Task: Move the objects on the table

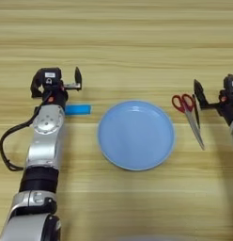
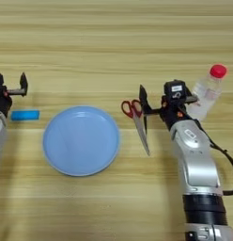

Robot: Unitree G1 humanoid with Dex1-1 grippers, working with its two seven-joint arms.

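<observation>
Currently I hold the right gripper [image 2: 158, 104] beside the scissors [image 2: 137, 120], jaws open, empty; next: descend and close.

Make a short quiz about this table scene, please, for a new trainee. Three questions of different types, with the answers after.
1. True or false: the red-handled scissors lie inside the blue plate.
2. Multiple choice: What lies on the table just beside the left gripper? A) a blue block B) a bottle C) a spoon
3. Short answer: Which thing stands near the right gripper, on its far side from the plate?

Key
1. False: they lie on the table, right of the plate, between it and the right gripper.
2. A: the blue block.
3. The clear bottle with a red cap.
</observation>
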